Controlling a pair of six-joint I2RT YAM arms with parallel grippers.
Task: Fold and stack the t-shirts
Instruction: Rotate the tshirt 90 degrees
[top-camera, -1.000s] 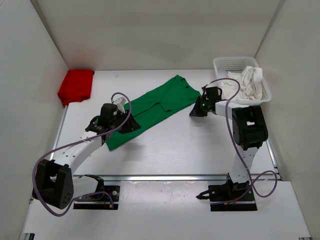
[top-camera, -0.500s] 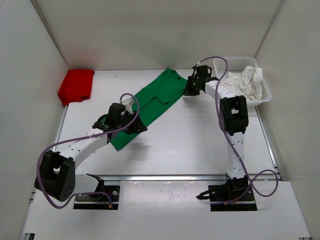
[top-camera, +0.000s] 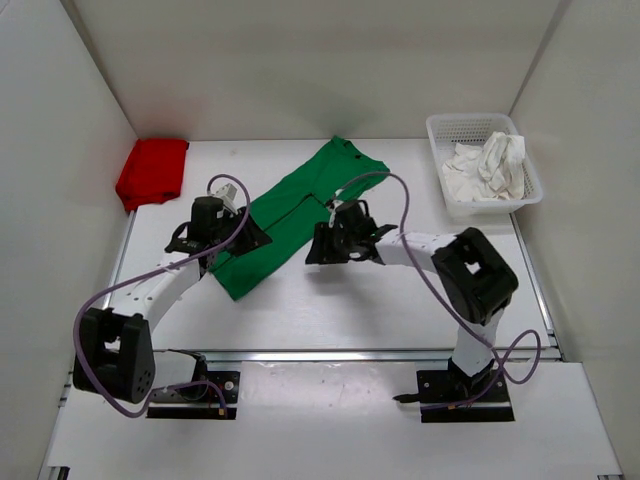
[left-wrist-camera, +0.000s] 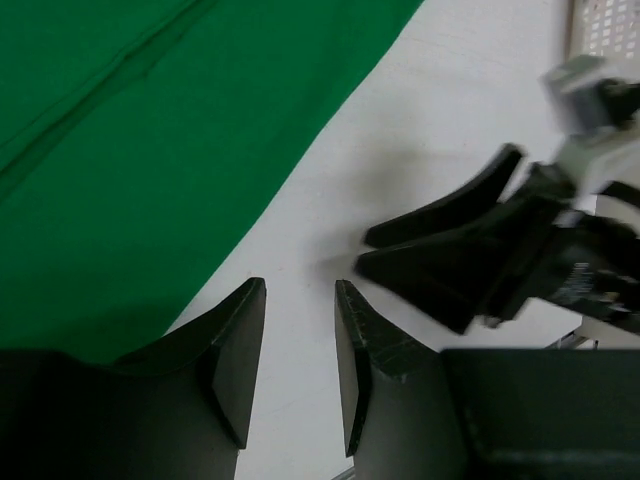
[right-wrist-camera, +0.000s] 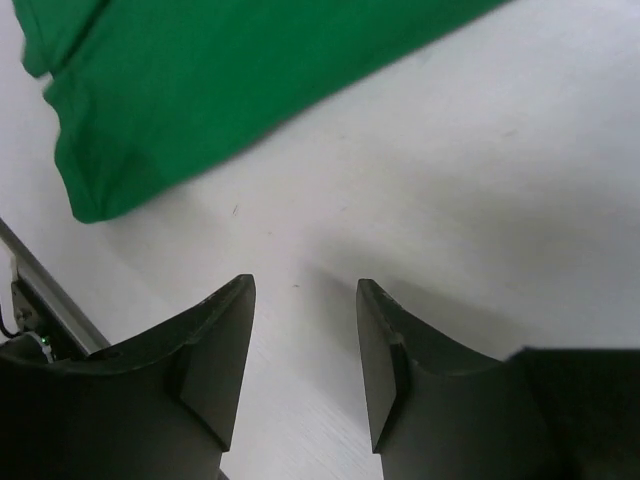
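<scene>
The left gripper (top-camera: 255, 240) has its two fingers apart. There is a small gap between them and nothing is in it. In the left wrist view, the left gripper (left-wrist-camera: 298, 290) is over the bare white table (left-wrist-camera: 420, 130), just beside the edge of the green shirt (left-wrist-camera: 150, 150).

The right gripper (top-camera: 315, 252) has its fingers apart too, and it holds nothing. In the right wrist view, the right gripper (right-wrist-camera: 305, 285) is over the bare table (right-wrist-camera: 480, 200). The green shirt (right-wrist-camera: 230, 90) lies near it but does not touch it.

The two grippers point at each other near the shirt's middle. The left wrist view shows the right gripper (left-wrist-camera: 470, 260) as a blurry black shape.

The green shirt (top-camera: 300, 205) lies flat on the table (top-camera: 380, 300). It is folded into a long strip that runs on a slant from the far middle to the near left.

The red shirt (top-camera: 153, 172) is folded in the far left corner, by the wall.

A white basket (top-camera: 470, 120) with small holes sits at the far right. The white shirt (top-camera: 490, 165) is bunched up inside it.
</scene>
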